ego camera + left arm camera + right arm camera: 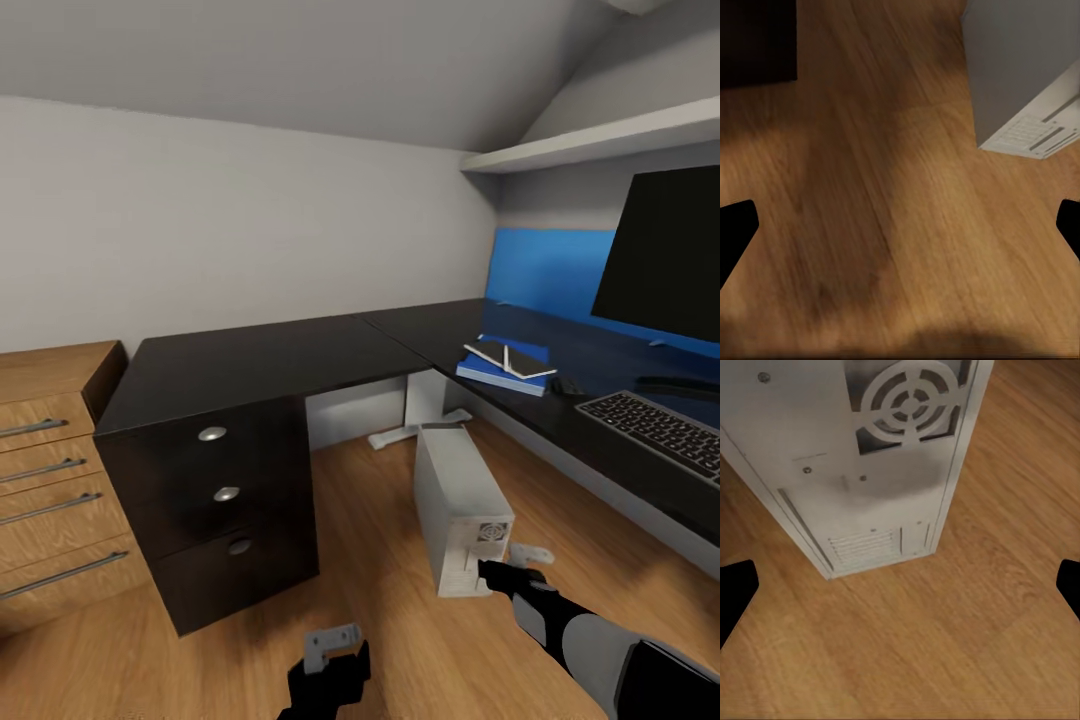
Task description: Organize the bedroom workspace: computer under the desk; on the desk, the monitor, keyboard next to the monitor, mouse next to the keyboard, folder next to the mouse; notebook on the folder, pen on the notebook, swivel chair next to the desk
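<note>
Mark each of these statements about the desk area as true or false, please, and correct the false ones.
1. The computer stands on the floor, by the desk. True.
2. The right gripper is shut on the computer. False: it is open, beside the tower's near end, holding nothing.
3. The notebook lies on the folder. True.
4. The keyboard lies on the floor. False: it lies on the desk, in front of the monitor.
5. The left gripper holds the pen. False: it is open and empty above the floor; the pen lies on the notebook.
</note>
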Controlling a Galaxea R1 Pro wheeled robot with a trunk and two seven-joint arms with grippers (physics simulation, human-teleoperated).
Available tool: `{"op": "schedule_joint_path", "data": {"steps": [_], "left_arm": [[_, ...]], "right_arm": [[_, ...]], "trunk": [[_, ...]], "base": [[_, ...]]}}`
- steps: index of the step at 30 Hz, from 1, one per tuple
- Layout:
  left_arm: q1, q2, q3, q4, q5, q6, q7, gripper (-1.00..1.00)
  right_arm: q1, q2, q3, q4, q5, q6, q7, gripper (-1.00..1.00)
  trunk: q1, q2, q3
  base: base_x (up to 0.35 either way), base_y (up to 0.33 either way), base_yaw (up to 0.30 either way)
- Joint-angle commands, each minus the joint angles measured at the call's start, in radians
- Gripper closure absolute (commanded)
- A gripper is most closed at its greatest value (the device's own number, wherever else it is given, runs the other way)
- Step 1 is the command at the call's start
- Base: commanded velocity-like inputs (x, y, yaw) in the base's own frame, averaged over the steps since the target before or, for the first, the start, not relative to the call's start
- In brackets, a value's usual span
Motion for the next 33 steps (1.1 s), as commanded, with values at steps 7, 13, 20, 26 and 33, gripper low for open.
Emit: {"op": "schedule_joint_path", "data": {"steps": [7,13,20,26,33], "left_arm": [[-0.001,-0.007,0.014,-0.007,0.009,0.003,0.014,-1.0],[-0.001,-0.003,0.011,-0.001,0.008,0.002,0.013,-1.0],[-0.001,0.002,0.01,0.0,0.008,0.002,0.014,-1.0],[-0.001,0.003,0.007,0.0,0.006,0.001,0.013,-1.0],[-0.001,0.003,0.005,0.0,0.006,0.0,0.01,-1.0]], "right_arm": [[-0.023,0.025,0.01,-0.001,-0.005,-0.02,-0.005,-1.0],[-0.024,0.031,0.01,-0.001,-0.005,-0.023,-0.006,-1.0],[-0.025,0.031,0.01,-0.001,-0.005,-0.022,-0.006,-1.0],[-0.025,0.031,0.01,-0.001,-0.005,-0.022,-0.006,-1.0],[-0.025,0.03,0.01,-0.001,-0.005,-0.021,-0.006,-1.0]], "trunk": [[0.001,-0.001,-0.013],[0.001,-0.001,-0.013],[0.001,-0.001,-0.013],[0.001,-0.001,-0.013],[0.001,-0.001,-0.013]], "base": [[0.0,0.0,0.0],[0.0,0.0,0.0],[0.0,0.0,0.0],[0.0,0.0,0.0],[0.0,0.0,0.0]]}}
